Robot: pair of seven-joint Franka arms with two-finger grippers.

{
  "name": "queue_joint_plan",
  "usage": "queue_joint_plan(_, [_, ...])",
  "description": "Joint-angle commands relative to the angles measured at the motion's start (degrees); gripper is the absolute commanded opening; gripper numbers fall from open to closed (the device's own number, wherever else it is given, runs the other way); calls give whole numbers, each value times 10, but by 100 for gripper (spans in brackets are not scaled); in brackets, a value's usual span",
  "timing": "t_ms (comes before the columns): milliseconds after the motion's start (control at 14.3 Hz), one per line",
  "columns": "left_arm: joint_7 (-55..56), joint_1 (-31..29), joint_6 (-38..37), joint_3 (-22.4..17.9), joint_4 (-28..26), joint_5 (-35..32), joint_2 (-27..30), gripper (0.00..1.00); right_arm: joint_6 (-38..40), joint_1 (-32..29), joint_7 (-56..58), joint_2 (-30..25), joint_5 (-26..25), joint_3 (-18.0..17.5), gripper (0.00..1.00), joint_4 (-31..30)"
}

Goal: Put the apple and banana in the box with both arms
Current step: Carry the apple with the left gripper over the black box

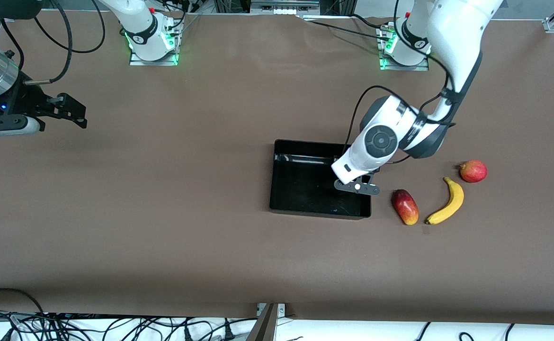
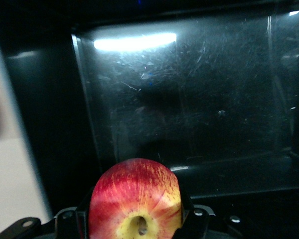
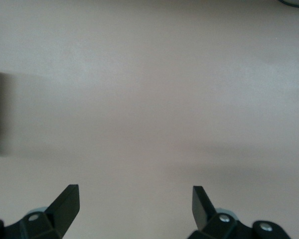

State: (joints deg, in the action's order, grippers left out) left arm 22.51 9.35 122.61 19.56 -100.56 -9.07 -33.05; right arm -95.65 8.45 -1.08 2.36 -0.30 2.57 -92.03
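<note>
Left end effector (image 2: 134, 226) grips red, yellow-streaked apple (image 2: 135, 199) over glossy black box (image 1: 281, 180).

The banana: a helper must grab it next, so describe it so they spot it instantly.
Start at the black box mid-table, then look toward the left arm's end, where three fruits lie on the table. The banana is the middle one, the only long, curved, yellow fruit; both its neighbours are red.
</note>
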Motion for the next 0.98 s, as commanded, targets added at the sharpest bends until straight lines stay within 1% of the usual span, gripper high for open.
queue_joint_plan(0, [4,22,24,-6,2,-14,-21,27,4,-10,3,12,-2,-9,100,21])
queue_joint_plan(70, [3,21,35,-7,-3,-15,-29,31,3,-9,1,12,-1,-10,100,19])
queue_joint_plan(140, [3,19,42,-6,-9,-22,-33,40,3,-8,1,12,-2,-11,100,21])
queue_joint_plan(210, [6,21,43,-6,-10,-23,-33,83,1,-8,1,12,-2,-10,100,21])
queue_joint_plan(279, [9,19,42,-6,-9,-23,-33,100,4,-8,1,12,-2,-10,100,19])
queue_joint_plan(419, [10,15,34,-5,-6,-23,-24,100,5,-10,1,12,-4,-9,100,19])
queue_joint_plan(489, [10,14,12,-5,-4,-23,-9,100,4,-11,2,12,-3,-9,100,19])
queue_joint_plan(629, [10,4,-87,-8,4,-21,32,100,3,-9,2,12,-4,-9,100,19])
queue_joint_plan(699, [7,-7,-126,-8,20,-22,51,100,2,-9,1,12,-3,-9,100,19])
queue_joint_plan(838, [-9,-36,-242,-7,87,-22,57,100,1,-9,1,12,-2,-9,100,19])
queue_joint_plan(908, [-39,-45,-294,-8,118,-22,56,100,1,-9,1,12,-2,-9,100,19])
